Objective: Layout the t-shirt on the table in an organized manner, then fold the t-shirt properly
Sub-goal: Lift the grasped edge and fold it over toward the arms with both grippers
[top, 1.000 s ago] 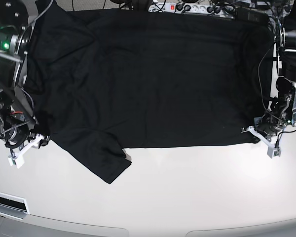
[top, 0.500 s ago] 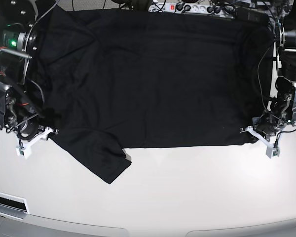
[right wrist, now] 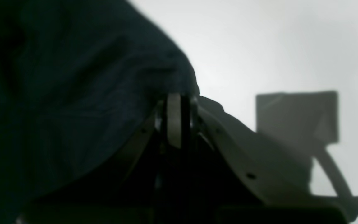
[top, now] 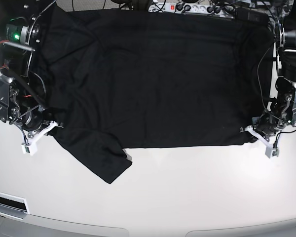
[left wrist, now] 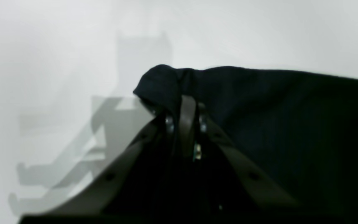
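The black t-shirt [top: 148, 79] lies spread flat over the back half of the off-white table [top: 187, 192], one sleeve [top: 106, 163] pointing toward the front right. At the shirt's front right corner my left gripper [top: 250, 132] is shut on the fabric; in the left wrist view the cloth [left wrist: 163, 84] bunches over its closed fingertips [left wrist: 186, 99]. On the base view's left my right gripper [top: 52, 127] sits at the shirt's edge just above the sleeve. In the right wrist view its fingers [right wrist: 182, 96] are pressed together with the shirt [right wrist: 73, 93] draped over their tips.
A power strip [top: 187, 7] and cables run along the table's back edge behind the shirt. The arm bodies [top: 15, 94] [top: 291, 54] stand at both sides of the shirt. Bare tabletop stretches in front of the hem.
My right gripper has moved down and inward to the shirt's left edge and closed there. The left gripper and the shirt have stayed where they were.
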Robot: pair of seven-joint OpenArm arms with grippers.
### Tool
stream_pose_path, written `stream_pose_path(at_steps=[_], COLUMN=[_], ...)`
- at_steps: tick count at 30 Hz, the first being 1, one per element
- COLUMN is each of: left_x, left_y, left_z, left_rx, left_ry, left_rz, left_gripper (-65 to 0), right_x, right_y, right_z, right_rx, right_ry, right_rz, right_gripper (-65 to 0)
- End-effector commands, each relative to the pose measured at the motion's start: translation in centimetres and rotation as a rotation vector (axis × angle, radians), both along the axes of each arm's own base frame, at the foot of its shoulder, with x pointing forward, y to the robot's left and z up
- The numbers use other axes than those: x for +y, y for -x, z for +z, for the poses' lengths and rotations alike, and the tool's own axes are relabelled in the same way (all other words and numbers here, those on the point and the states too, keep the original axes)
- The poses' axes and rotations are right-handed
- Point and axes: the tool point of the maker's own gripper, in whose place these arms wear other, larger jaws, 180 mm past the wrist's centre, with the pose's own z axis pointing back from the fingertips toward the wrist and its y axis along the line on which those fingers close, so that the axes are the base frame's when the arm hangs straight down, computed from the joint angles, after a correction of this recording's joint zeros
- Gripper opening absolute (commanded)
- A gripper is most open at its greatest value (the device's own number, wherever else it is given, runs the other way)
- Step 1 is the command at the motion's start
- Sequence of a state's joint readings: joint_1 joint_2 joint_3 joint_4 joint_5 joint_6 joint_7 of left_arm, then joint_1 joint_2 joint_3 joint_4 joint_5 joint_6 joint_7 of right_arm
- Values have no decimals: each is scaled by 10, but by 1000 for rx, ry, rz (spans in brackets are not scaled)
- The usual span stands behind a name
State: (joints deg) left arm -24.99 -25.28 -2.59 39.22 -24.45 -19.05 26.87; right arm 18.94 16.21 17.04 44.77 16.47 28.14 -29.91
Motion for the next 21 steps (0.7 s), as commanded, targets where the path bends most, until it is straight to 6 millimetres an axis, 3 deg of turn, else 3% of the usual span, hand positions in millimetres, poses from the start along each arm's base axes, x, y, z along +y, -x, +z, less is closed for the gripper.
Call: stream_pose_path(at_steps=[1, 6, 13, 16, 19, 21], left_x=[-1, -11, -13, -24, -42, -35], left_y=[-14, -34, -65, -71, -62, -57], left_z=[17, 42, 78, 95, 107, 108], left_rx=[-43, -110, -194, -236, -267, -254], left_ry=[10, 63, 67, 114, 199, 224], left_rz=[-31, -71, -83, -154, -285, -266], left_gripper=[-650, -650, -650, -650, -650, -650], right_x=[-11, -17, -39, -37, -29, -28], right_y=[-27, -44, -49, -45, -34, -25], right_z=[32, 75, 113, 119, 113, 109], right_rx=[-99, -188, -219, -206, -163, -157], right_ry=[7, 54, 131, 116, 73, 63], right_rz=[-3, 82, 101, 129, 181, 208], right_gripper=[-650, -650, -650, -650, -650, -650])
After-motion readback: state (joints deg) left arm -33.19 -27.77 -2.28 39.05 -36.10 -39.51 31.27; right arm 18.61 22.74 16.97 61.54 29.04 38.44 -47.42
